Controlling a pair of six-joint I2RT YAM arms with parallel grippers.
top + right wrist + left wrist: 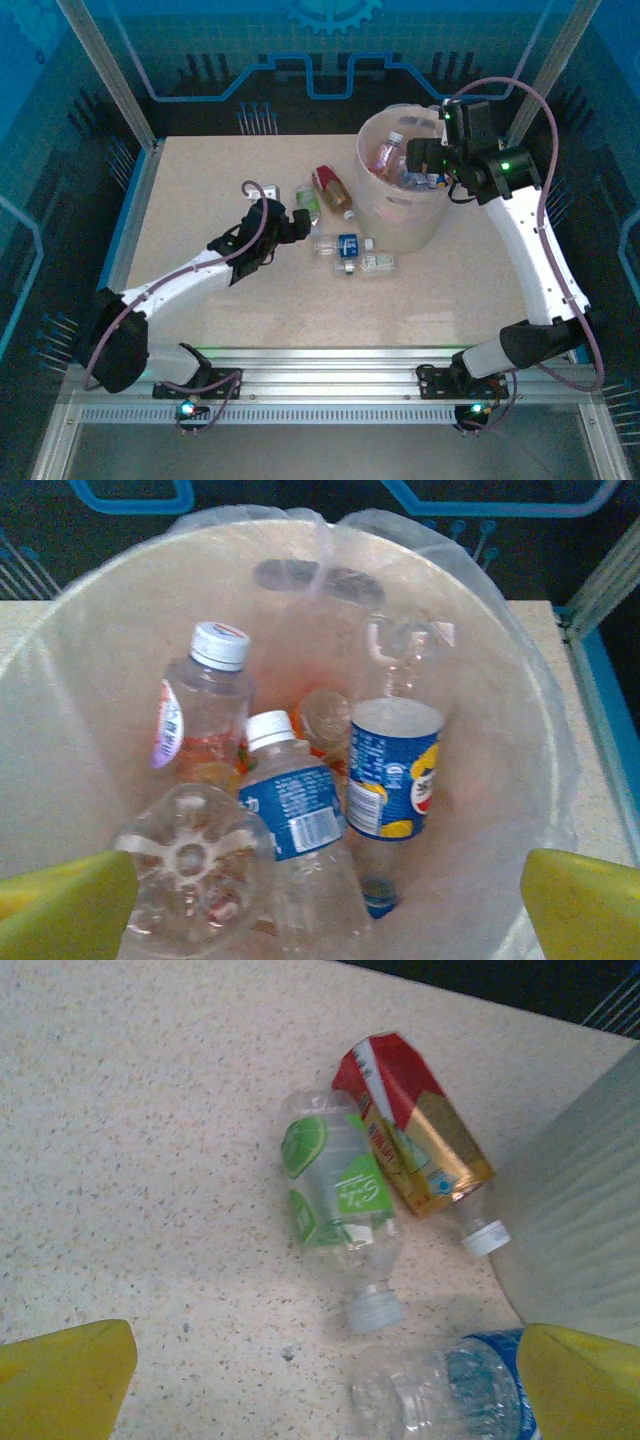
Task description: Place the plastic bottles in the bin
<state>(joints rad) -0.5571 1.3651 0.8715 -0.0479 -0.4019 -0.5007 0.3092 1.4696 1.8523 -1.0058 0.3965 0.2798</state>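
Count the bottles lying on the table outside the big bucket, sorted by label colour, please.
green-label bottle: 1
red-and-gold-label bottle: 1
blue-label bottle: 1
pale-label bottle: 1
Total: 4

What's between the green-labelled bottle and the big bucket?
A red-and-gold labelled plastic bottle lies between the green-labelled clear bottle and the round translucent whitish bin, seen in the left wrist view.
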